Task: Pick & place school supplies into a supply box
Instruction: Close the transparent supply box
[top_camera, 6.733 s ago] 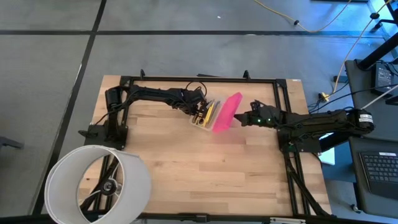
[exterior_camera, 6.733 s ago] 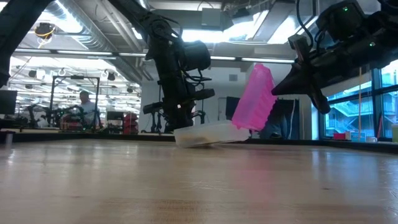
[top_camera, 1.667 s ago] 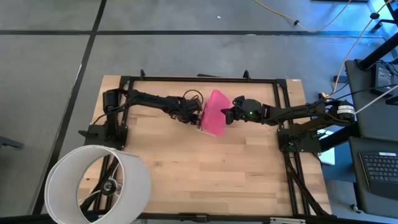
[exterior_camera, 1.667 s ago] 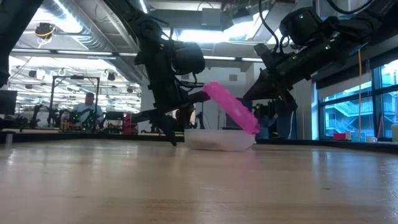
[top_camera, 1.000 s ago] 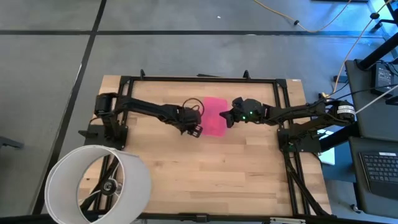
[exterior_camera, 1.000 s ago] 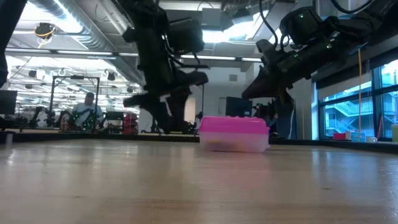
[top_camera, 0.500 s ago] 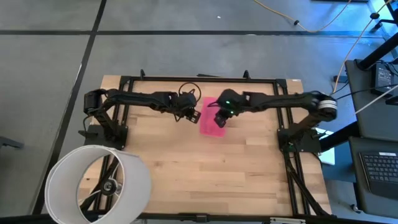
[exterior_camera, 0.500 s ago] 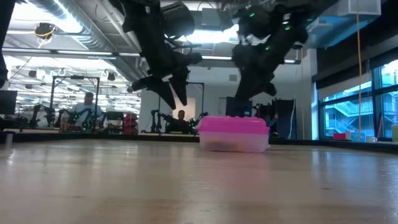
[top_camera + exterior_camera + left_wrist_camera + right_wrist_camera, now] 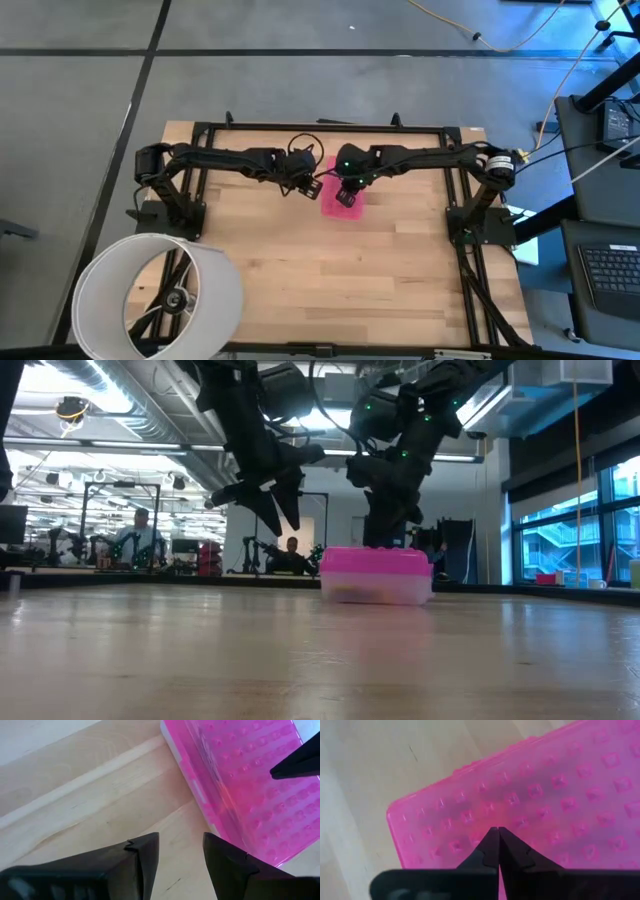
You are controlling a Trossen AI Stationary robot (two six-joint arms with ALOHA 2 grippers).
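pink-lidded supply box (image 9: 341, 198), one; right hand (image 9: 498, 851) pinched shut above, left hand (image 9: 180, 851) parted beside

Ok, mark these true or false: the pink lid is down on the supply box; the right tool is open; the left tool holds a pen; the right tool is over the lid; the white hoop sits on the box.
1. The pink lid lies flat on the supply box: true.
2. The right tool is open: false, its fingers are shut together.
3. The left tool holds a pen: false, it is open and empty, beside the box.
4. The right tool is over the lid: true.
5. The white hoop sits on the box: false, it stands at the table's corner, apart from it.
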